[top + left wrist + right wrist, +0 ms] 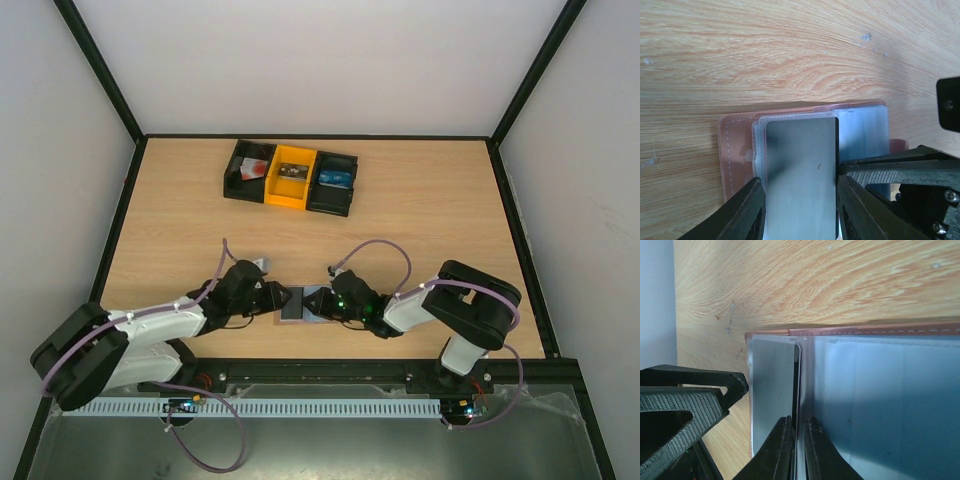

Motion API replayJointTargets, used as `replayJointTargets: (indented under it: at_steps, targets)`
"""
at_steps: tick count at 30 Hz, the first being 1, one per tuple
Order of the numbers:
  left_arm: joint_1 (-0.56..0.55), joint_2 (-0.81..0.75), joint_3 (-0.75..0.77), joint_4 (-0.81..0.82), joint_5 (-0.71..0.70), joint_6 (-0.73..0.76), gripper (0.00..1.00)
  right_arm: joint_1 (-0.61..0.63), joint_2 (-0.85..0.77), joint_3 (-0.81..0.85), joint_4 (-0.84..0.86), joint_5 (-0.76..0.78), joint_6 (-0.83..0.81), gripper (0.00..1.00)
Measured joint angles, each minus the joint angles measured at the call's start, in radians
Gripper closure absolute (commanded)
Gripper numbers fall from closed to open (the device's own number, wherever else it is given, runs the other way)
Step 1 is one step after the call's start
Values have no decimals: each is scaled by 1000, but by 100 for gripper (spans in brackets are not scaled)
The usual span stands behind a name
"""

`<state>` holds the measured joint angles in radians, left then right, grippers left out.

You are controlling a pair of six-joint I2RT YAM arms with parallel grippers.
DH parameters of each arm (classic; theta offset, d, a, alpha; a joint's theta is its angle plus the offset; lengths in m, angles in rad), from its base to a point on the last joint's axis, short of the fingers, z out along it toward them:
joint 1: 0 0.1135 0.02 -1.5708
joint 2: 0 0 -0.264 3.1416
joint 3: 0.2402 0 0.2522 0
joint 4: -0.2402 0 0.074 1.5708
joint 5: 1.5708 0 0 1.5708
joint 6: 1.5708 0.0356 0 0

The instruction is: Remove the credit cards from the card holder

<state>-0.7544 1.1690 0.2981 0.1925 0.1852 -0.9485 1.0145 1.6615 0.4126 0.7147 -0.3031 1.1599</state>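
The card holder [314,301] lies flat near the table's front edge, between my two grippers. Its brown rim [737,150] and grey-blue pockets [880,400] show in the wrist views. A dark, glossy card [800,165] lies over its left pocket and also shows in the right wrist view [772,390]. My left gripper [800,212] straddles this card, with a finger touching each long edge. My right gripper [800,440] is slightly open around the thin pocket edge at the holder's middle. No reddish or blue card shows in the holder.
Three small bins stand in a row at the back: black [238,182], orange [290,192] and black [330,200]. A reddish item [252,168] lies in the left bin and a blue item [336,179] in the right one. Black frame rails edge the table.
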Motion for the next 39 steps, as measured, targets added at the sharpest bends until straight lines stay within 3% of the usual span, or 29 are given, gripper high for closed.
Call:
replayJointTargets:
  at_steps: [3,9,13,19,28,39]
  targets:
    - [0,20,-1,14,1,3,64,0,2,0,0,-1,0,91]
    - [0,63,-18,69,6,4,86,0,8,0,2,-2,0,90]
    - [0,87,-24,94,-1,-1,91,0,18,3,12,-6,0,89]
    - [3,120,-34,148,-12,-6,93,-2,20,3,22,-8,5,87]
    - [2,115,-55,182,-22,-26,95,-5,29,-14,57,-8,26,98]
    - [-24,83,-84,183,-39,-58,93,-6,12,-30,71,12,29,98]
